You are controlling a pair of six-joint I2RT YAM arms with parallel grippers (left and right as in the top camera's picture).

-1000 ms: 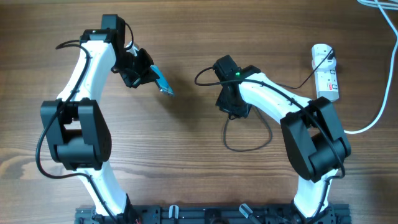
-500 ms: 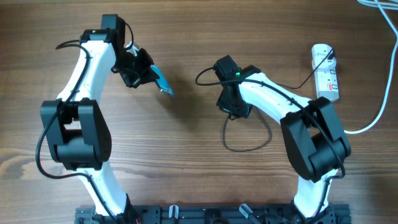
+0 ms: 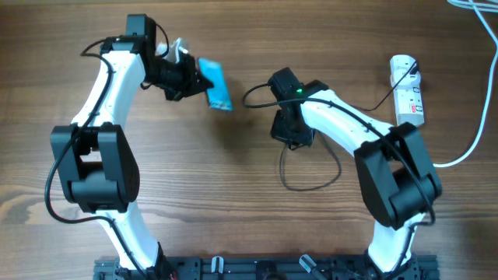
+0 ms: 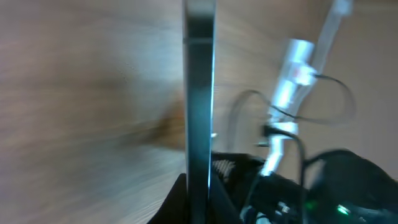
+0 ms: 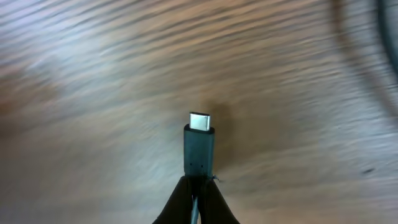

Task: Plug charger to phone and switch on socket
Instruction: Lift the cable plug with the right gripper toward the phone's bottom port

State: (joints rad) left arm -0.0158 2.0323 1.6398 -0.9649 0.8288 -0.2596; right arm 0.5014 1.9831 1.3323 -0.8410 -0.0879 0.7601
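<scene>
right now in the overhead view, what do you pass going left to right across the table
left gripper → phone → right gripper → socket → thick white cord

Phone (image 4: pixel 199 93) edge-on in the left gripper (image 4: pixel 199 190).
Thin edge upright, lower end clamped between the fingers; blurred wooden table (image 4: pixel 81 93) behind.

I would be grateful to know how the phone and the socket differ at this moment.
The phone is teal, the socket white. The phone is gripped by the left claw; the socket lies ungripped on the table. Both are elongated rectangles.
</scene>
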